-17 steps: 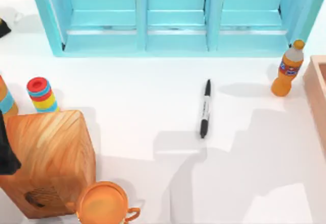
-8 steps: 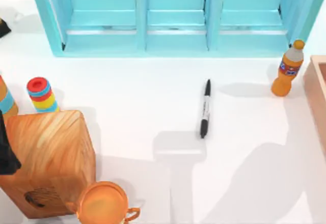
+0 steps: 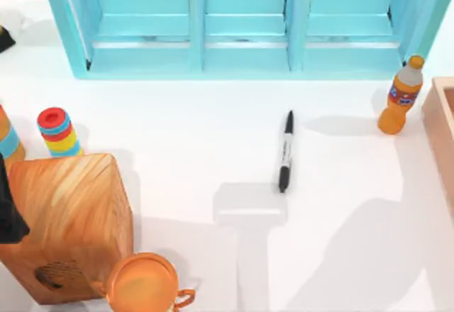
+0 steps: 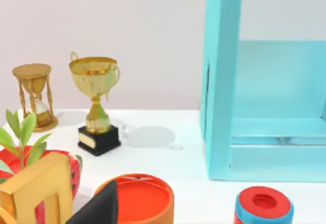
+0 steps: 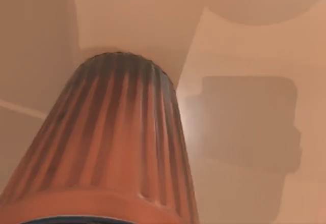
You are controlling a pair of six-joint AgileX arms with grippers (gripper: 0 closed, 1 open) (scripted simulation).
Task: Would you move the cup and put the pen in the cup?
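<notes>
Pen (image 3: pixel 285 151) is lying flat on the white table (image 3: pixel 198 135), a bit right of centre in the top view, running nearly straight away from the camera with its fatter black end nearer the front edge. Nothing is touching it. Blue shelf unit (image 3: pixel 241 21) sits behind it along the back of the table, and an orange soda bottle (image 3: pixel 401 96) stands off to the right, well apart from the pen, close to a wooden tray edge (image 3: pixel 440 127).

Cup (image 5: pixel 112 147) turns up right in front of the right wrist camera: ribbed, coppery brown sides, seen from very close, with the table surface and some shadows beyond it. Can't tell from that whether the right claw is clamped on it or what its fingers are doing.

Over on the left side of the top view there's a wooden block (image 3: pixel 67 220), an orange mug (image 3: pixel 145 283) with a handle at the front edge, and a stack of coloured rings (image 3: pixel 58 131) behind the block.

Left wrist view looks across the back left corner: a gold trophy (image 4: pixel 96 99) on a black base, an hourglass (image 4: pixel 34 96), an orange-red bowl-ish thing (image 4: pixel 140 198) up close, and the side wall of the blue shelf. Can't tell how the left claw stands either.
</notes>
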